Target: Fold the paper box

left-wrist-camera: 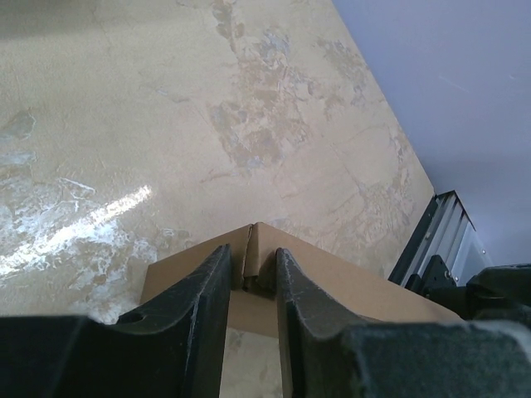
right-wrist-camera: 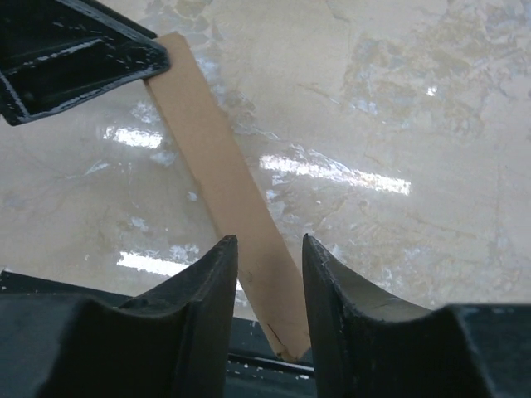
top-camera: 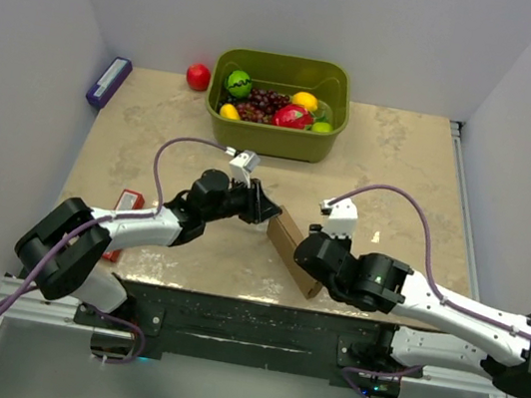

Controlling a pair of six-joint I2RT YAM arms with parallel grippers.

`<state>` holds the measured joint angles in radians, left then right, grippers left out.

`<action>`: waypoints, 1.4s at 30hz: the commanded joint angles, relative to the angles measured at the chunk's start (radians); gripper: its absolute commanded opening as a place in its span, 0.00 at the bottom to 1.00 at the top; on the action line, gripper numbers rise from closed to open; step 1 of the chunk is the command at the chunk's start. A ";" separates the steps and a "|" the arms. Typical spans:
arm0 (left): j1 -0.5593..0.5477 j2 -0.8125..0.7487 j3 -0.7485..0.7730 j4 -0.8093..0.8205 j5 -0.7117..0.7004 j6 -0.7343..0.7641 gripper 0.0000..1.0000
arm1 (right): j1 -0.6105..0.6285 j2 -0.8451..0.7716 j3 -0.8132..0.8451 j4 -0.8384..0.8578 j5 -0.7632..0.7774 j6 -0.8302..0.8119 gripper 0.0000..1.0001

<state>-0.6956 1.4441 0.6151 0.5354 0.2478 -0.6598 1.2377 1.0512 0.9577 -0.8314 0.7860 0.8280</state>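
Note:
The paper box (top-camera: 290,250) is a long, narrow brown cardboard box at the table's near middle, running diagonally between both arms. My left gripper (top-camera: 266,209) is at its far end; in the left wrist view its jaws (left-wrist-camera: 251,253) pinch the folded corner of the box (left-wrist-camera: 357,282). My right gripper (top-camera: 311,255) is at the near end. In the right wrist view the fingers (right-wrist-camera: 270,242) stand apart on either side of the brown strip (right-wrist-camera: 211,157), with a gap on each side. The left gripper's black body (right-wrist-camera: 75,58) shows at the strip's far end.
An olive-green tub (top-camera: 272,142) of fruit stands at the back centre, a red ball (top-camera: 198,76) to its left. A purple pack (top-camera: 108,81) lies at the far left, a red pack (top-camera: 127,205) under the left arm. The black base rail (top-camera: 246,319) borders the near edge.

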 commanded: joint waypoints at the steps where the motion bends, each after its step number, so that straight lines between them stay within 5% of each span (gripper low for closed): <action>1: -0.002 0.013 -0.043 -0.152 -0.022 0.058 0.31 | -0.003 -0.060 0.001 -0.188 0.003 0.157 0.33; 11: -0.013 0.022 -0.021 -0.186 -0.038 0.068 0.30 | -0.003 -0.097 -0.036 -0.226 -0.054 0.207 0.18; 42: -0.044 0.050 0.026 -0.226 -0.064 0.081 0.29 | -0.001 -0.151 -0.068 -0.201 -0.157 0.203 0.09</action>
<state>-0.7235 1.4502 0.6533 0.4805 0.2001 -0.6323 1.2362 0.9051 0.9089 -1.0397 0.6353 1.0134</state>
